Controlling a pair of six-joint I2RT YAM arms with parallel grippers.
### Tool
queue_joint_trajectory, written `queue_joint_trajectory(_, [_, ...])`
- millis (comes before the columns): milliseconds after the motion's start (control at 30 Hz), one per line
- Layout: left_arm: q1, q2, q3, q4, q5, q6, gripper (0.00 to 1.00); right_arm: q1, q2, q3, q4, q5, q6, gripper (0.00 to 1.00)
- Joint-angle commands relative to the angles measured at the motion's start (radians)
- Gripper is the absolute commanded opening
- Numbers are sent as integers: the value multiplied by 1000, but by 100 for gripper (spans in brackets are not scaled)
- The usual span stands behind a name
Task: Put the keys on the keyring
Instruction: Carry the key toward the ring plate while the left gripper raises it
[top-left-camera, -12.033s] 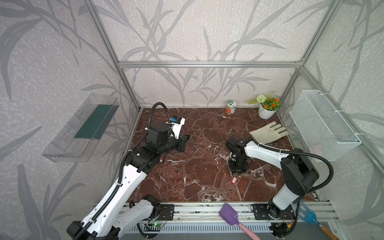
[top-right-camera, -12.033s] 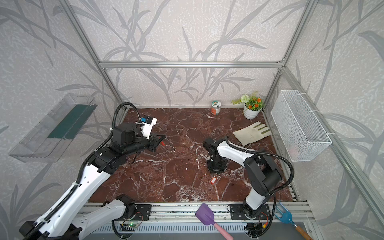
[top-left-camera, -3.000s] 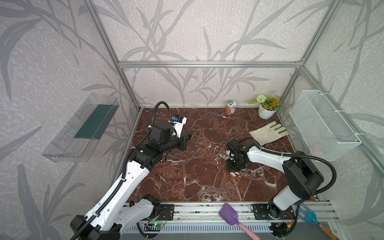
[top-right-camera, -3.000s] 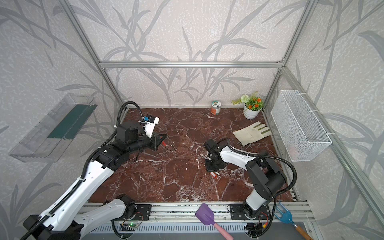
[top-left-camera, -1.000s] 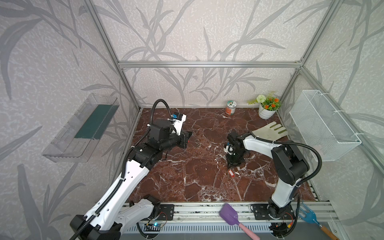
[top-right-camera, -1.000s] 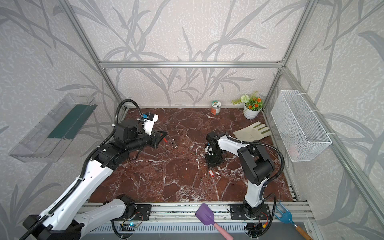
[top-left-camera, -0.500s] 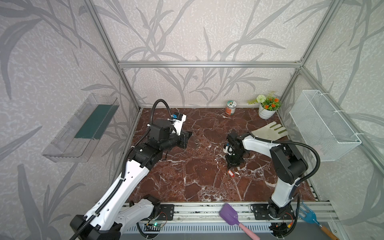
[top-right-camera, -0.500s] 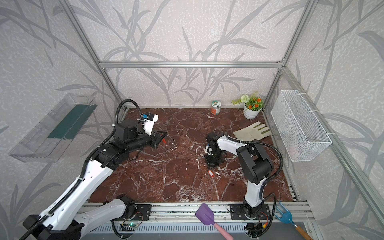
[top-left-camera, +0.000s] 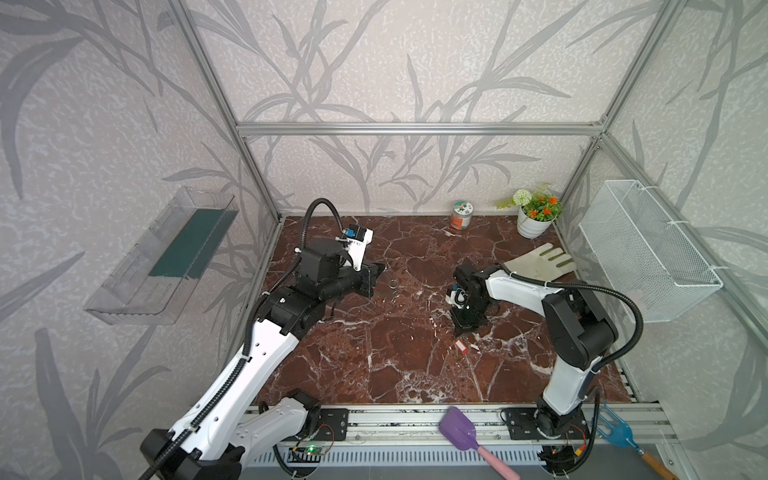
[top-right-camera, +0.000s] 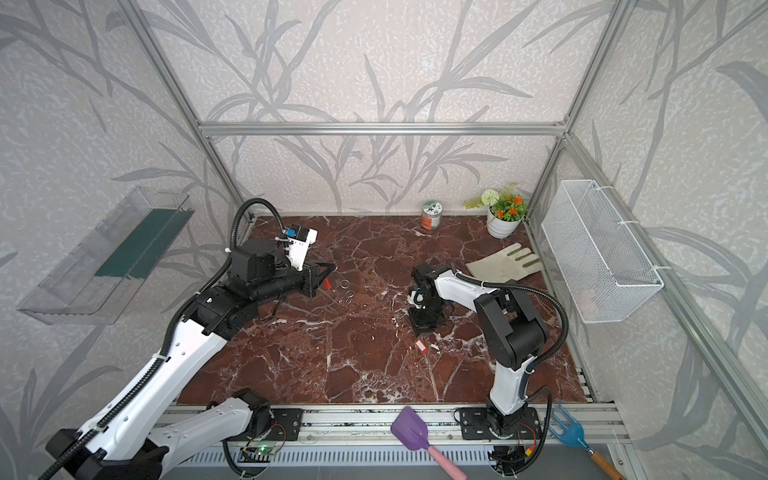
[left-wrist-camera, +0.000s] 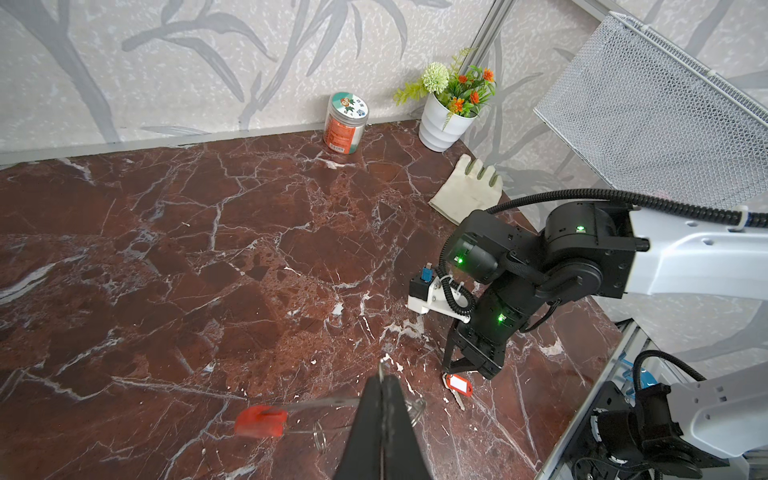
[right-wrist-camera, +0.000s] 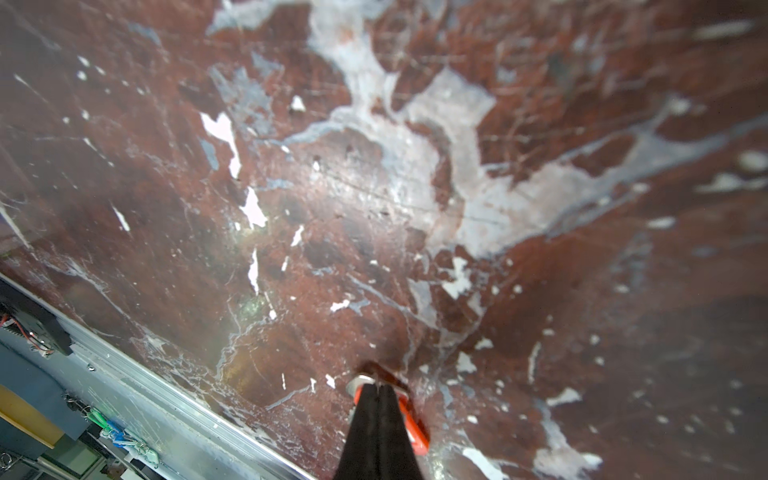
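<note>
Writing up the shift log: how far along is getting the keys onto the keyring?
Done: the left gripper is shut on the keyring. In hand: the right gripper is shut at the key tag, which lies on the table; a grip isn't clear. Remaining: lift the tag and thread it on.

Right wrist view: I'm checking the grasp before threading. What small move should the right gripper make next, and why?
Probably a slight lift of the right gripper: its jaws are shut at the key tag on the table, but whether they pinch it is unclear; a lift would tell.
</note>
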Motion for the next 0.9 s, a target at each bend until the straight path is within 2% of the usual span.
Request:
queue_joint_trajectory(0, [1, 8, 7, 26, 5, 19, 0, -3, -84, 1, -21, 7, -4, 0])
queue_joint_trajectory(333, [1, 45, 56, 36, 20, 29, 0, -4, -282, -20, 10, 21, 34, 0])
queue_joint_trajectory(533, [0, 63, 88, 45, 48, 52, 0, -6, -431, -32, 133, 26, 86, 0])
queue_joint_trajectory(633, [0, 73, 110, 45, 60, 63, 0, -6, -512, -61, 277, 10, 92, 0])
queue_joint_trajectory(767, [1, 86, 140, 45, 92, 77, 0, -6, -625, -143, 554, 24, 146, 0])
queue_joint_trajectory(867, [0, 101, 166, 43, 141, 89, 0, -4, -662, -142, 671, 20, 127, 0])
